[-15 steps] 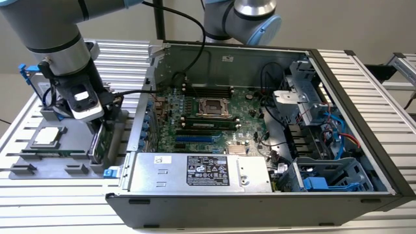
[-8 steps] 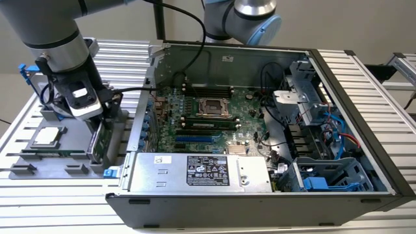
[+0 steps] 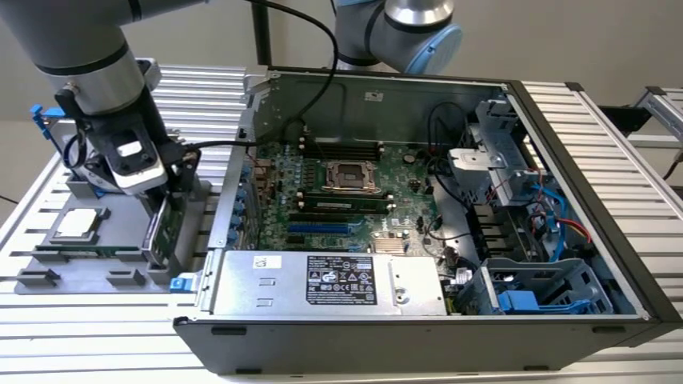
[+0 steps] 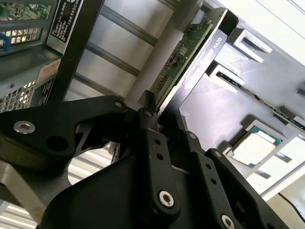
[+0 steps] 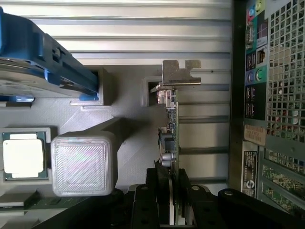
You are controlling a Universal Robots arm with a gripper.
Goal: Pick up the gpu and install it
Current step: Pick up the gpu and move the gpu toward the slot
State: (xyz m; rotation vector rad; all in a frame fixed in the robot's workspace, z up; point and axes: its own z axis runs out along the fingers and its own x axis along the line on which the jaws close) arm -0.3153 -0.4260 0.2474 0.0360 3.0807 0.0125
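The gpu [image 3: 159, 237] stands on edge in a slot of the grey fixture tray [image 3: 64, 268], on the exterior view's left, beside the open computer case [image 3: 565, 152]. My gripper [image 3: 160, 210] comes down on it from above. In the first wrist view the gpu [image 5: 173, 125] shows edge-on, with its silver bracket [image 5: 181, 72] at the far end, and the gripper [image 5: 172, 180] is shut on the card's near edge. In the second wrist view the card's green board [image 4: 185, 50] runs out from between the black fingers [image 4: 151, 125].
A processor [image 3: 79, 225] lies on the tray near the card. A hard drive with a blue frame [image 5: 33, 62] and a grey block [image 5: 83, 164] stand beside the slot. In the case, the motherboard [image 3: 341, 200] lies exposed above the power supply [image 3: 320, 282].
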